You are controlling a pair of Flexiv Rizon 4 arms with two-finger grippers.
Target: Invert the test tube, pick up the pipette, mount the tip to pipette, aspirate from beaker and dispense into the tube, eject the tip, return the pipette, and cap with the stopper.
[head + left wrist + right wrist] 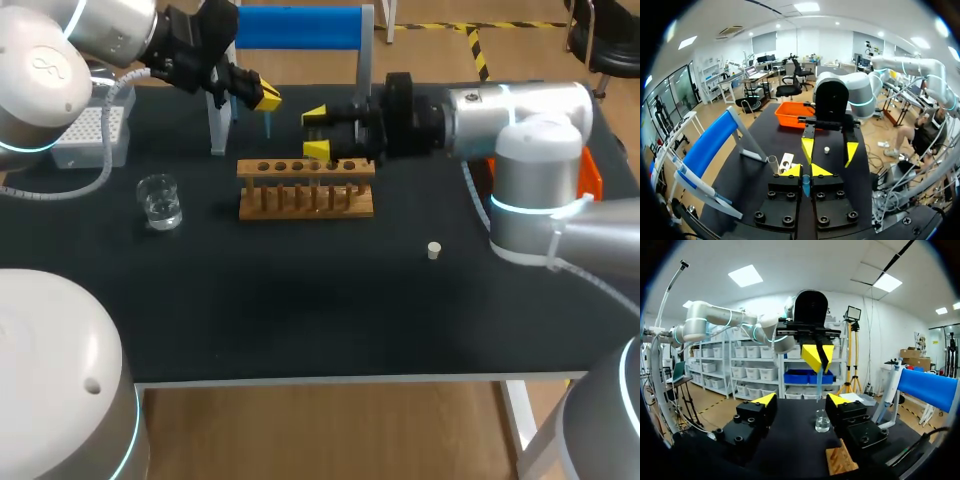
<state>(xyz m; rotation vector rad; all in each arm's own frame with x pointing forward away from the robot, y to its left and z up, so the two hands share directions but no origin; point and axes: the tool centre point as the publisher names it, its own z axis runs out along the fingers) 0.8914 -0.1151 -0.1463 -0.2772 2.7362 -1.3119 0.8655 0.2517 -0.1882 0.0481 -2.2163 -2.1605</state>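
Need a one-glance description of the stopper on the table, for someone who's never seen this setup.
On the black table, find the wooden test tube rack in the middle, then look to its right and nearer the front edge. The small cream-white cylindrical stopper stands there alone on bare tabletop. It is opaque and far smaller than the clear glass beaker left of the rack.

The rack (842, 463) stands in plain view near the right gripper (801, 400).
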